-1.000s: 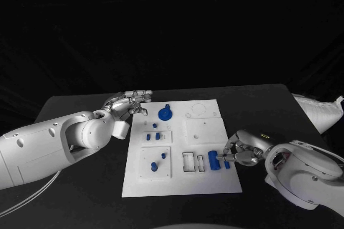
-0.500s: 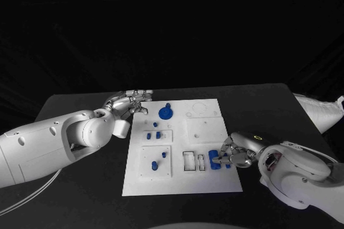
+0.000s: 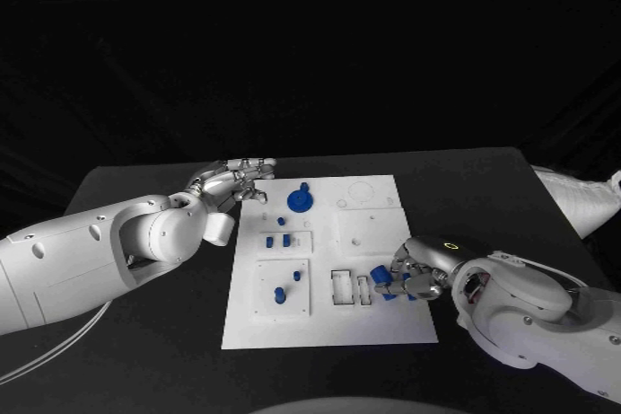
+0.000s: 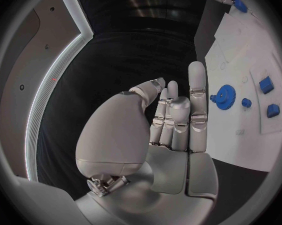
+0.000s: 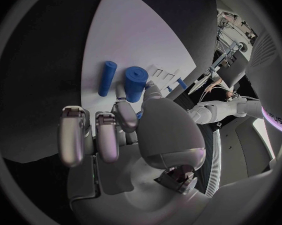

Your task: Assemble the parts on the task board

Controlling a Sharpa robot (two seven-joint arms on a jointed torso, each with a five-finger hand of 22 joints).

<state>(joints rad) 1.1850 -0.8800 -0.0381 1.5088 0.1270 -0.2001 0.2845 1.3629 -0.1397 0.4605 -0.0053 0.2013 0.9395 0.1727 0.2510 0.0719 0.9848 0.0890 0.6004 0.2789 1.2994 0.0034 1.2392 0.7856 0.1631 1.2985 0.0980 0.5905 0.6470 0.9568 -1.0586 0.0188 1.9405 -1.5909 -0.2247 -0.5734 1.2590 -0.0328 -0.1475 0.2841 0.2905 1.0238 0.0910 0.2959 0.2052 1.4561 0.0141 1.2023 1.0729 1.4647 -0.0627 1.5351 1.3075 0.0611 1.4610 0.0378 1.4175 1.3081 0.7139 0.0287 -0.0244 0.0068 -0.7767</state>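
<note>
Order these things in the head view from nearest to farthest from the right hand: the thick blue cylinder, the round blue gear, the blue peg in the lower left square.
1. Thick blue cylinder, at the right hand fingertips.
2. Blue peg, in the board's lower left square.
3. Round blue gear, at the board's far end, near the left hand.

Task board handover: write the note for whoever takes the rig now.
Right hand: grips a thick blue cylinder at the task board's near right edge; a thinner blue peg lies beside it.
Left hand: holds nothing, fingers straight, at the board's far left corner.
Blue gear sits on the far left of the board; small blue parts stand in the left panels.
Left: seat the cylinder and peg; slots beside them are empty.
</note>
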